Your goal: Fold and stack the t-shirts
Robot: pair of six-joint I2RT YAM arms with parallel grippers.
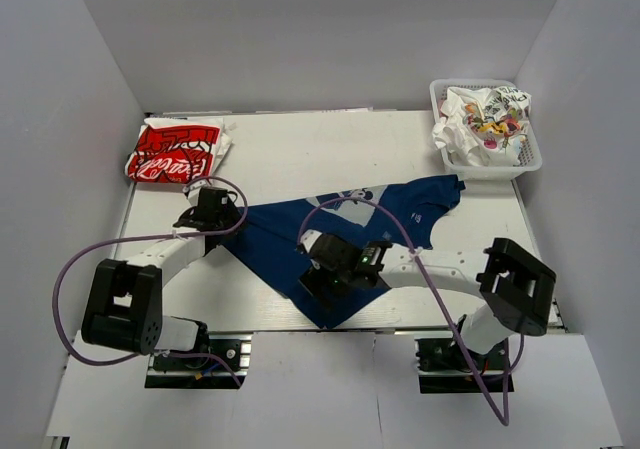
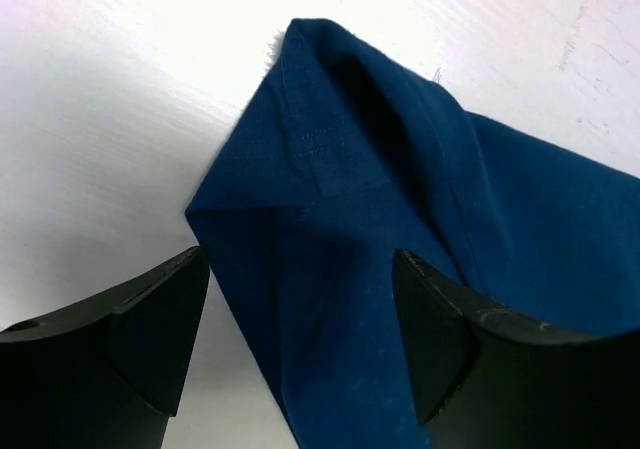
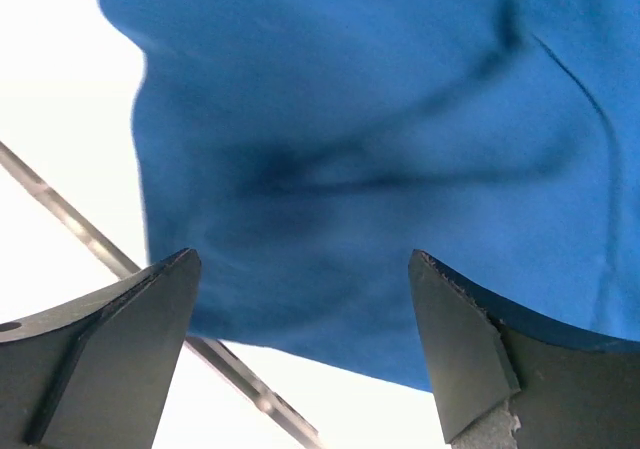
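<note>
Nearest to us, the right gripper (image 3: 305, 309) hangs over the near edge of the navy t-shirt (image 1: 420, 209), jaws spread wide and nothing between them. We read that as lining up on the hem before a pinch. The cloth beneath it is rumpled, and the edge of the table (image 1: 300, 149) shows just past it.

A little farther in, on the left, the left gripper (image 2: 300, 309) stands over the shirt's left corner. Its jaws are also apart, and a stitched, doubled-over corner lies between the fingers (image 2: 150, 319) without being squeezed. With both pincers set at two points along the same garment, we take this as the setup for lifting and folding it.

The navy t-shirt itself lies diagonally across the middle of the table, not yet folded, its pale print partly showing near the far side.

At the far left, the red-and-white t-shirt (image 1: 175, 154) sits as a compact folded bundle, likely the start of the stack.

At the far right, the white lattice basket (image 1: 437, 94) holds crumpled white t-shirts (image 1: 480, 119) with colourful prints, heaped above the rim. How many are in it, we cannot tell.
</note>
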